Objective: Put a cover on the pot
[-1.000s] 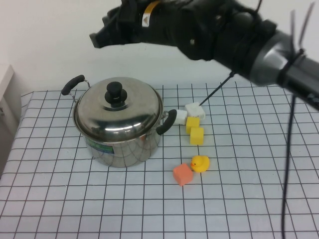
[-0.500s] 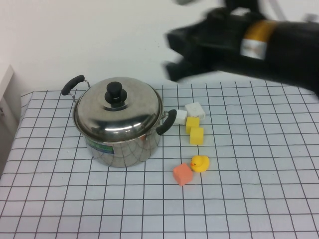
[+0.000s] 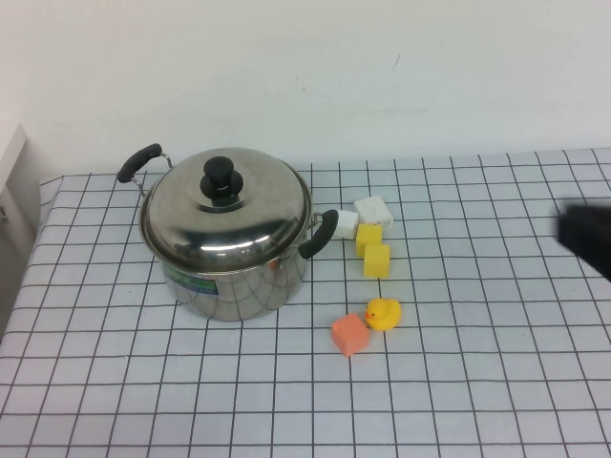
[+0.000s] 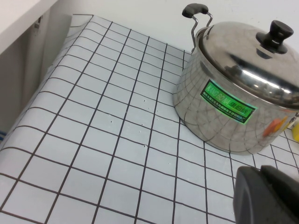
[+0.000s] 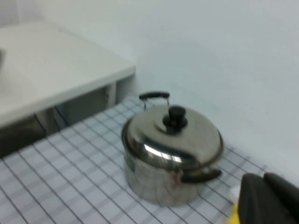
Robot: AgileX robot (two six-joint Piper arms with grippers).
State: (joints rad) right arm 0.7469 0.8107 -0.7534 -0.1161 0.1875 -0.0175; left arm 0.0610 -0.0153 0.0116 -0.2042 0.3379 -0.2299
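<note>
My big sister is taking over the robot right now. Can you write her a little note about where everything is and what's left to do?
Right gripper: at the table's far right edge, away from everything, holding nothing that can be seen.
Left gripper: low over the cloth in front of the pot, nothing visible in it.
The pot stands left of centre on the checked cloth.
Done: the lid sits on the pot, knob up.
Left: nothing on the pot itself, it seems; just park the arms.
</note>
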